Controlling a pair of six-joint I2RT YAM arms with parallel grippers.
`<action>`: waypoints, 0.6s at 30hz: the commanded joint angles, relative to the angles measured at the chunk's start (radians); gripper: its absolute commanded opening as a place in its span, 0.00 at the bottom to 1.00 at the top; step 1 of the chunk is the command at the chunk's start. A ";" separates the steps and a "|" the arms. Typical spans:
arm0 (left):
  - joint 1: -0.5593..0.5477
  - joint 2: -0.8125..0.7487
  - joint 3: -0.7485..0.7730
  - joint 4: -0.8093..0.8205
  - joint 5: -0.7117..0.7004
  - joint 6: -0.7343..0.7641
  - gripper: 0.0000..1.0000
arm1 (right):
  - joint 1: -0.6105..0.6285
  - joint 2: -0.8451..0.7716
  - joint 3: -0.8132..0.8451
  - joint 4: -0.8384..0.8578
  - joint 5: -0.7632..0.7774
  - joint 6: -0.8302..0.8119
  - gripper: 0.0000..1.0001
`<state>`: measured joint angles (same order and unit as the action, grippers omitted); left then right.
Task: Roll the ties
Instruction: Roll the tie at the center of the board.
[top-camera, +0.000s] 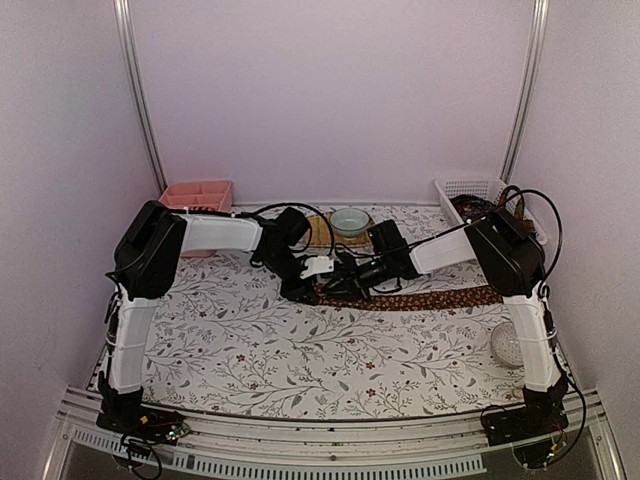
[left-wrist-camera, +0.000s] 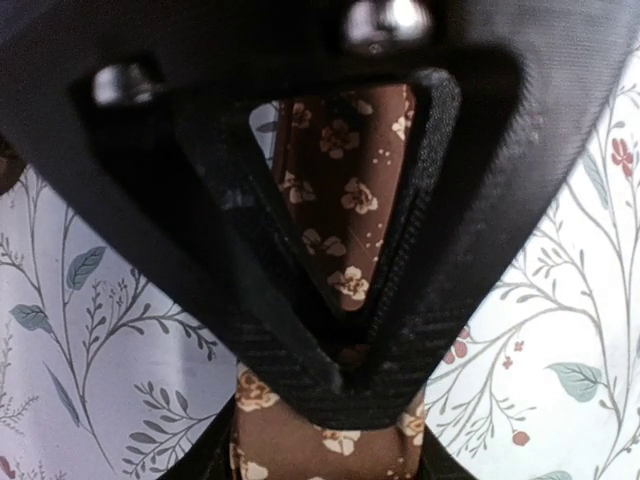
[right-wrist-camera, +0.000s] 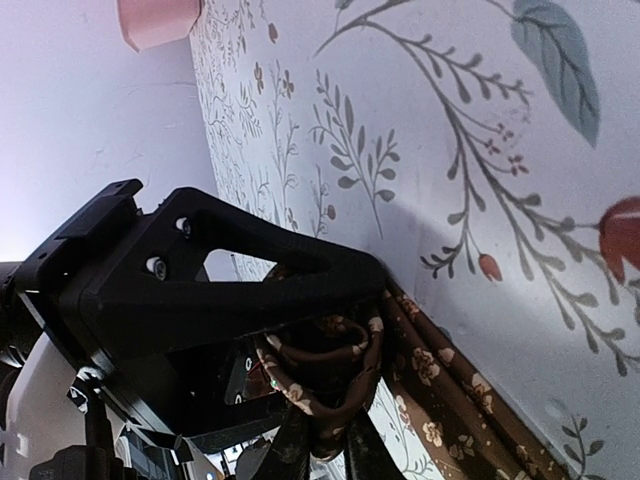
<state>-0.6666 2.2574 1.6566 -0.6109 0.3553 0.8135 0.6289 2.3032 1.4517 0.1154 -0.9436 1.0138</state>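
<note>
A brown tie (top-camera: 440, 298) with small pale flowers lies flat across the floral table cloth, from mid-table toward the right. Its left end is curled into a loose roll (right-wrist-camera: 320, 372). My right gripper (right-wrist-camera: 335, 455) is shut on that roll, with a dark finger on each side. My left gripper (left-wrist-camera: 325, 470) meets it from the left and has the tie (left-wrist-camera: 335, 445) between its fingers. The right gripper's triangular finger (left-wrist-camera: 440, 250) fills most of the left wrist view. Both grippers meet at mid-table in the top view, the left (top-camera: 305, 290) and the right (top-camera: 348, 280).
A white basket (top-camera: 470, 187) at the back right holds more dark ties (top-camera: 472, 208). A pink tray (top-camera: 197, 193) stands at the back left. A green bowl (top-camera: 349, 221) sits on a yellowish mat (top-camera: 320, 233) behind the grippers. A clear dish (top-camera: 508, 343) lies near the right arm.
</note>
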 joint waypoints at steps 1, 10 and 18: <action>-0.025 0.030 -0.014 -0.038 -0.035 -0.015 0.46 | 0.014 -0.035 0.030 -0.030 0.024 -0.042 0.11; -0.021 -0.079 -0.073 -0.012 0.017 -0.087 0.67 | 0.004 -0.002 0.060 -0.118 0.074 -0.095 0.10; 0.017 -0.202 -0.140 0.019 0.059 -0.269 0.73 | 0.003 0.028 0.054 -0.145 0.085 -0.122 0.10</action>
<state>-0.6685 2.1429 1.5448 -0.6094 0.3756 0.6662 0.6285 2.3039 1.4990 -0.0010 -0.8783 0.9211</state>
